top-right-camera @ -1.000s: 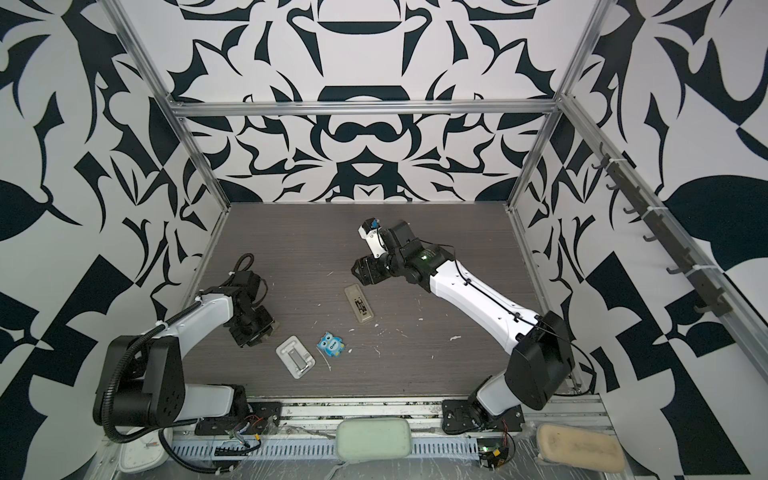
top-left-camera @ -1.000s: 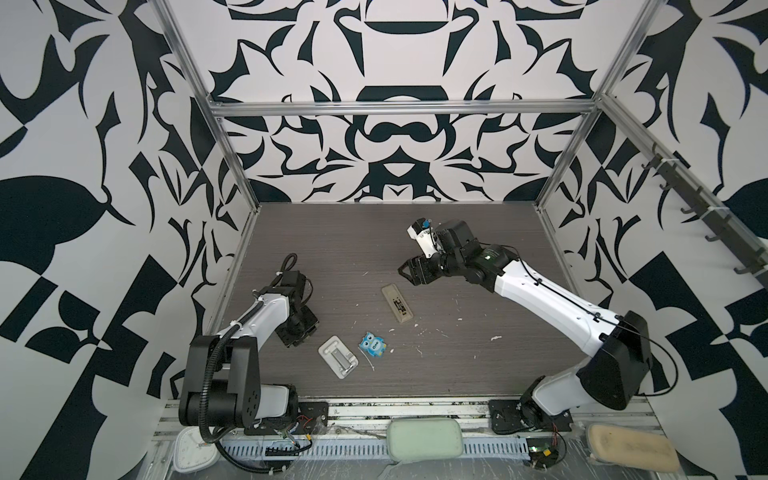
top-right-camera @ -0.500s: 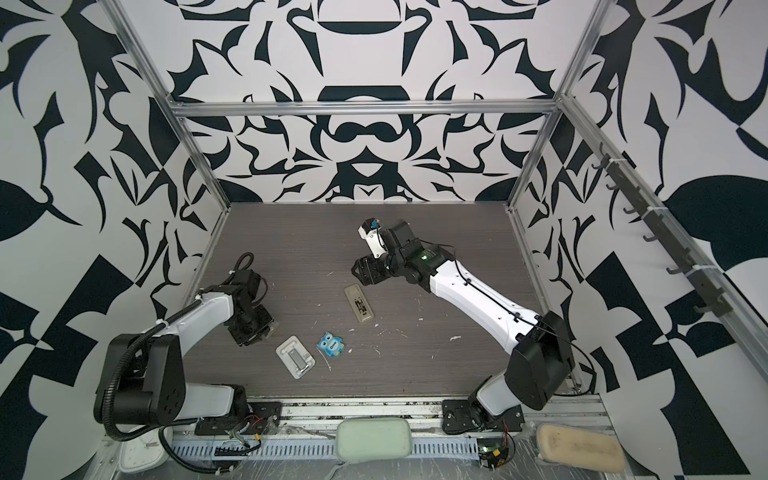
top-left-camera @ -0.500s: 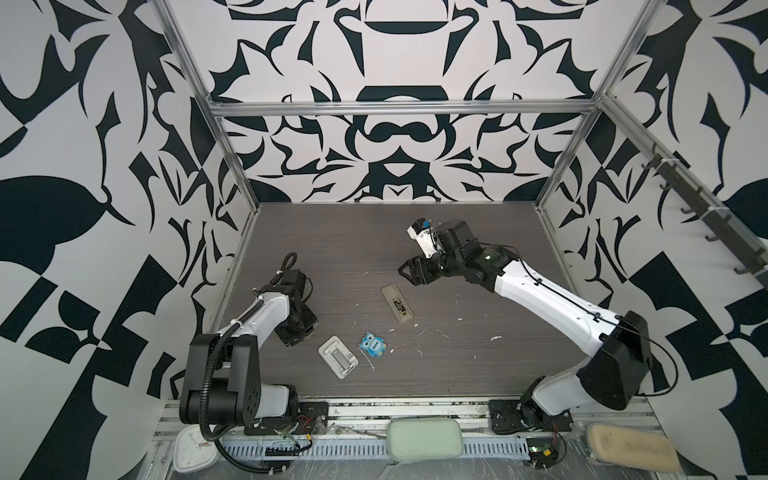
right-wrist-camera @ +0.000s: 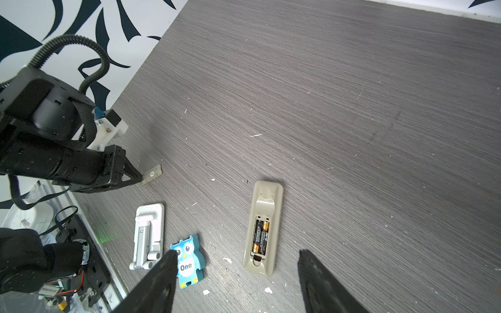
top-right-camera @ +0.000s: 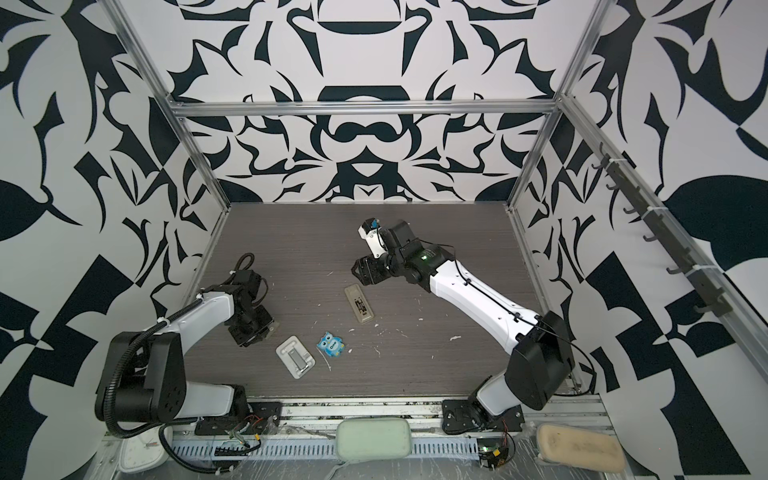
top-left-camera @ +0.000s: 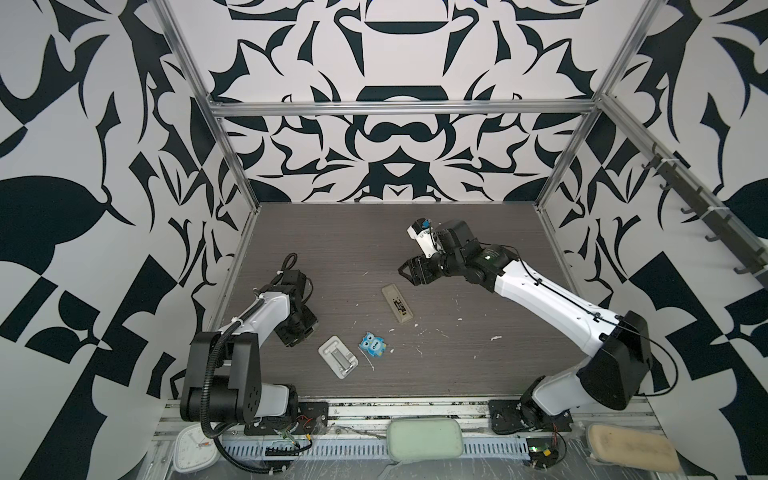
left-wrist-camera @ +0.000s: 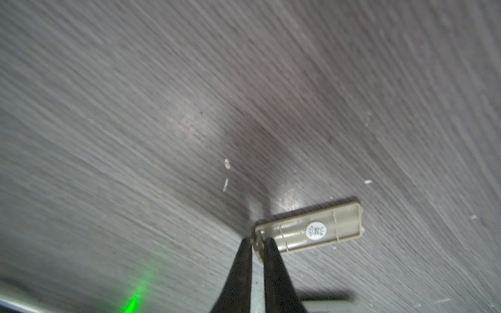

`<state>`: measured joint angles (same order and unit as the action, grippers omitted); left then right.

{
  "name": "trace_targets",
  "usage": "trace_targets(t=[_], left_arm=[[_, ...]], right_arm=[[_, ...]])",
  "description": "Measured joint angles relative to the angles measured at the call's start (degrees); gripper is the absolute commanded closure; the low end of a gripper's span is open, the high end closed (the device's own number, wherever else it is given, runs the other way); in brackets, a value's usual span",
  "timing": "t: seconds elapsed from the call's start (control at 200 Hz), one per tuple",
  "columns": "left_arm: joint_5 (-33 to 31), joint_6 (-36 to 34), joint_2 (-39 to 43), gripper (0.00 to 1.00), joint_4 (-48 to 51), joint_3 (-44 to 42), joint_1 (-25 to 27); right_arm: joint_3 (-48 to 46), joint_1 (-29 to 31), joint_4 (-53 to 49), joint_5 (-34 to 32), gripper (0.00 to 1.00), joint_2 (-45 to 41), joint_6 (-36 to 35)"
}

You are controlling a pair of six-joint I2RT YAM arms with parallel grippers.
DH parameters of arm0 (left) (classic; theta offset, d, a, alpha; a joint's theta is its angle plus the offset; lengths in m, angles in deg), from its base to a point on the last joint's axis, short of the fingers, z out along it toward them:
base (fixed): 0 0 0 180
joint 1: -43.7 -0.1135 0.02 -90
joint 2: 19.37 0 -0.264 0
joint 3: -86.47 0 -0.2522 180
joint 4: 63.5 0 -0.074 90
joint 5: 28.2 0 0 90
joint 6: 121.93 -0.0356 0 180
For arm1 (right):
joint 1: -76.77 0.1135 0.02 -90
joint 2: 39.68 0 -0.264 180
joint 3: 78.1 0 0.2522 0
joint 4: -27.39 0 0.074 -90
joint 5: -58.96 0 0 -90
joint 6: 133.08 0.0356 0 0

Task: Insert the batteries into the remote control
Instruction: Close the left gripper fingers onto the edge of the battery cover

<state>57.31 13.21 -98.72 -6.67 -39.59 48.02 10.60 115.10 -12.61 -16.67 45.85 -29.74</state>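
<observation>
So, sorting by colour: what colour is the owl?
Blue owl, white belly; right wrist view shows it best.

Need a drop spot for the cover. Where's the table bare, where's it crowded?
Bare: the table from the back wall to the left gripper and right gripper; also the front patch between blue owl, remote control and front edge, only flecks. Crowded: front left, where left gripper, battery cover, white tray and owl sit close.
</observation>
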Motion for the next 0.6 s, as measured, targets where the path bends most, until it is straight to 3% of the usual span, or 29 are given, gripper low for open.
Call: trace_targets(t=[0.6], left_arm=[[0.02,0.48,0.81,0.96,-0.07,-0.02,0.00]], right_arm=[[0.00,0.00,-0.04,-0.02,0.27,0.00,-0.13]])
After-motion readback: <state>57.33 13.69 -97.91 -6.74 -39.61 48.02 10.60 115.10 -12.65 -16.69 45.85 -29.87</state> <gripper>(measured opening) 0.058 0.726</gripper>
